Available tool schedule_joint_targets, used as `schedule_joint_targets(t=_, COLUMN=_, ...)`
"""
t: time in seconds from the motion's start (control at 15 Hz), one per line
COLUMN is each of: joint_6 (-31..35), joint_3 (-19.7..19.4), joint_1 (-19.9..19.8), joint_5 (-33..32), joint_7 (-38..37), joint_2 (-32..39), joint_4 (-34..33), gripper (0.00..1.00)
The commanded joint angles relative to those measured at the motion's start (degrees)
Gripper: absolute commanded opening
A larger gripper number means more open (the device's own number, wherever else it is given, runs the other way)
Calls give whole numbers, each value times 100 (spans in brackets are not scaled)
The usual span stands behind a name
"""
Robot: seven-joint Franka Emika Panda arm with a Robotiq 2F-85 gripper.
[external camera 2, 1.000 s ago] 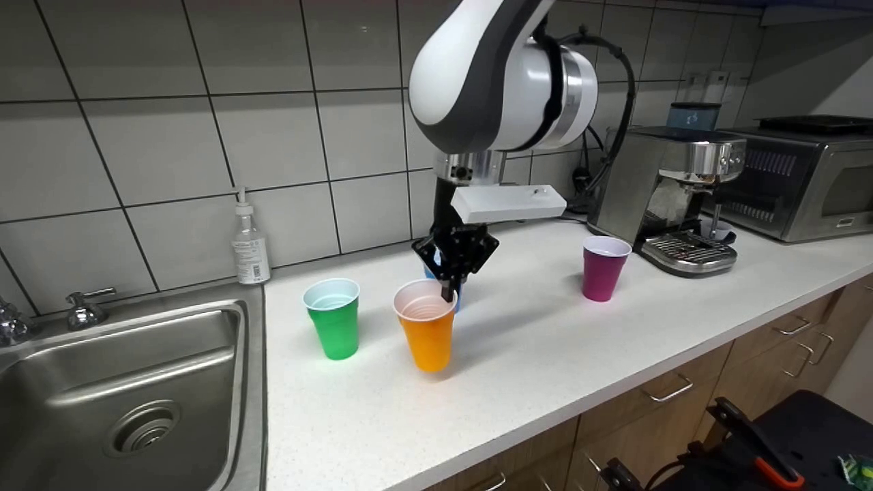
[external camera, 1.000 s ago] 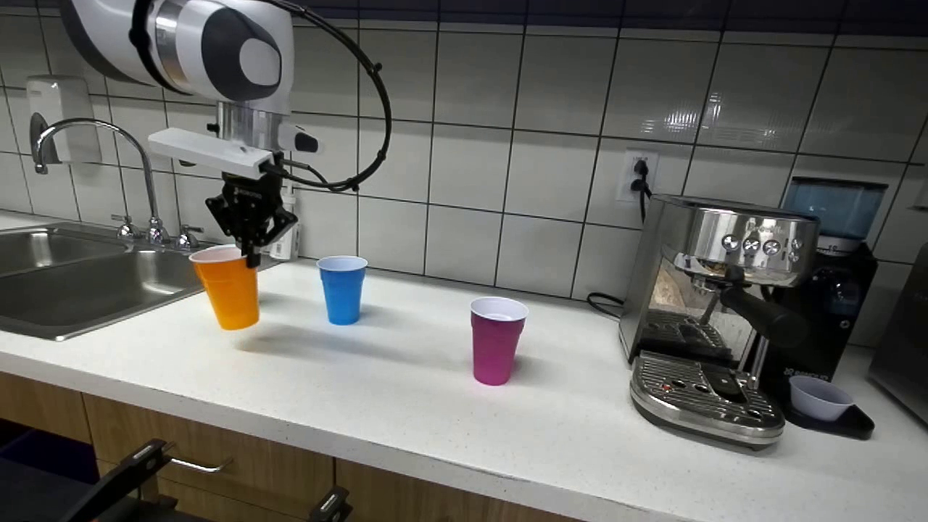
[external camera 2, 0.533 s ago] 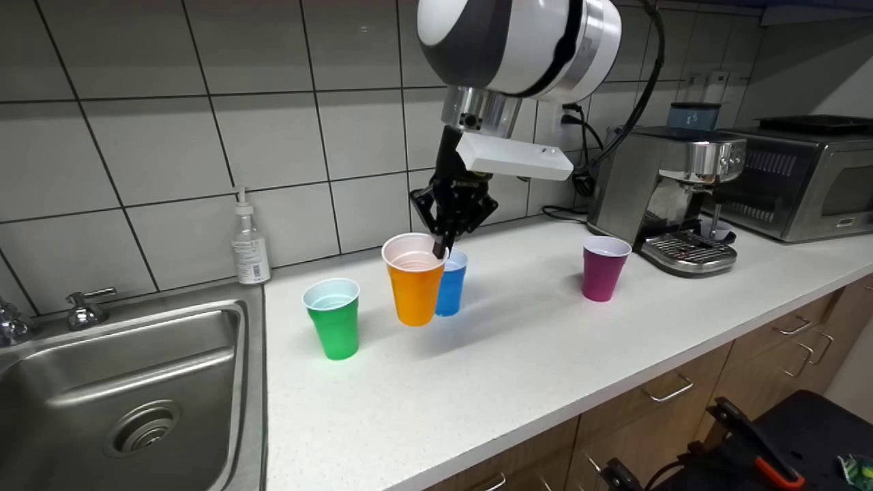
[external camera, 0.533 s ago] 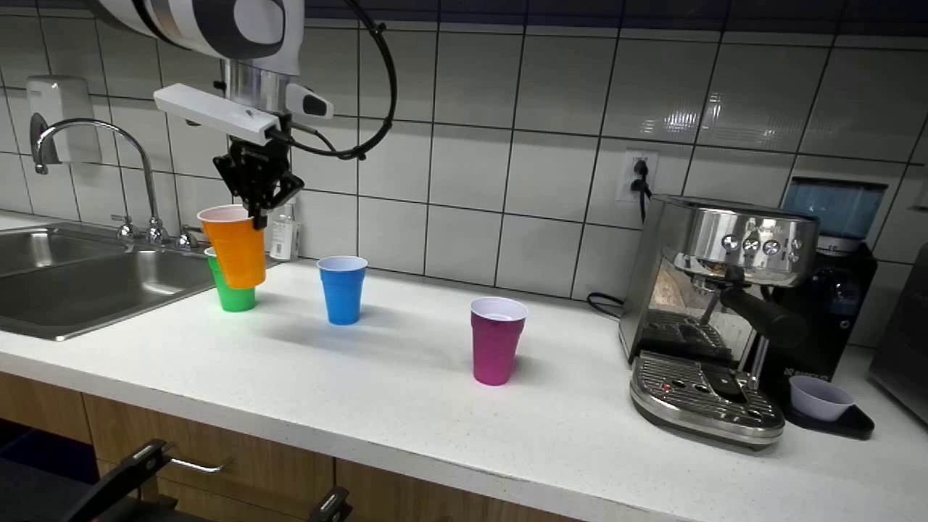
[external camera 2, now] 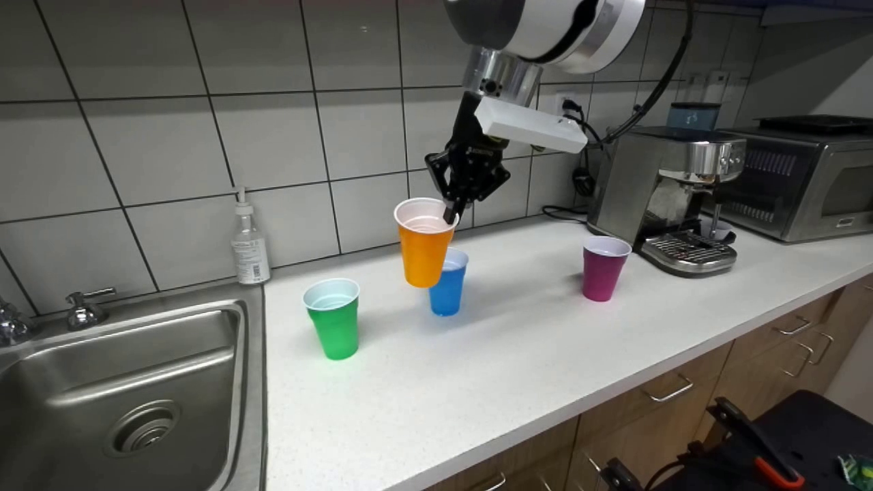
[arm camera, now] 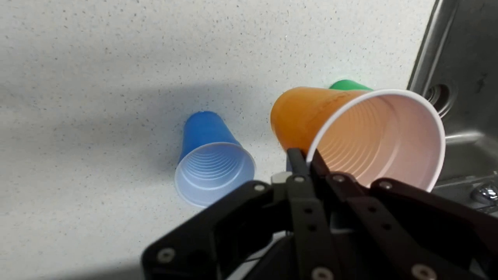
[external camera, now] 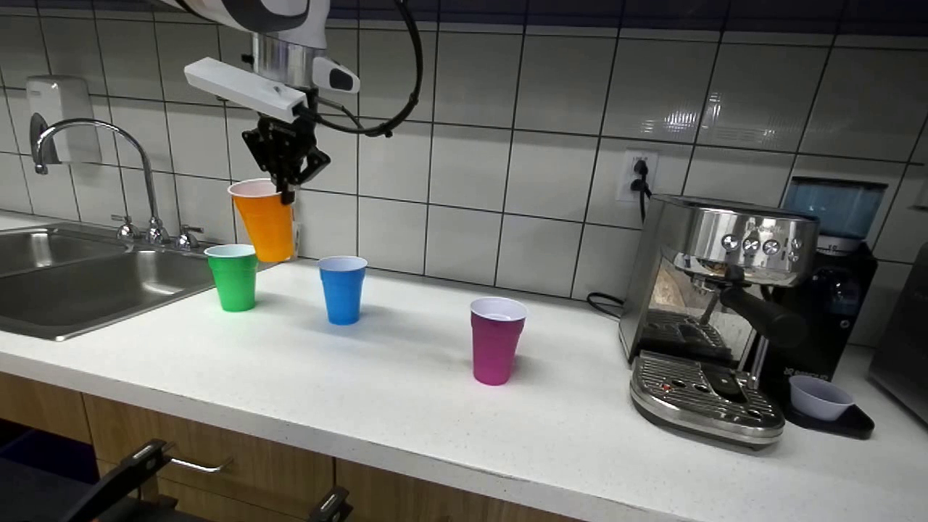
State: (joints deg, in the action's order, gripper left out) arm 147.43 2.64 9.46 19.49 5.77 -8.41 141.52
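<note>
Orange cup (external camera: 265,226), mouth up; long axis slightly off vertical

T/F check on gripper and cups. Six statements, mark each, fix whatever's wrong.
1. The gripper grips the orange cup at its rim. True.
2. The green cup is nearer the sink than the blue cup is. True.
3. The orange cup sits inside the blue cup. False: it is in the air above the counter, apart from the blue cup.
4. The green cup lies on its side. False: it stands upright on the counter.
5. Of the standing cups, the purple cup is nearest the coffee machine. True.
6. The gripper's jaws stand wide open. False: they are closed on the orange cup.
</note>
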Motion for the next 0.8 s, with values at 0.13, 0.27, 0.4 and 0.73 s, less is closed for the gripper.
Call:
schedule_joint_targets(t=0.13, joint_6=147, joint_3=-68, joint_1=-154, joint_5=-13, joint_7=22, joint_2=-17, joint_4=-123, gripper=1)
schedule_joint_targets(t=0.27, joint_6=307, joint_3=-93, joint_1=-213, joint_5=-83, joint_7=-53, joint_2=51, joint_4=-146, gripper=1)
schedule_joint_targets(t=0.4, joint_6=367, joint_3=-115, joint_1=-276, joint_5=-135, joint_7=-89, joint_2=115, joint_4=-193, gripper=1)
schedule_joint_targets(t=0.73, joint_6=461, joint_3=-148, joint_1=-372, joint_5=-156, joint_7=-154, joint_2=369, joint_4=-411, gripper=1)
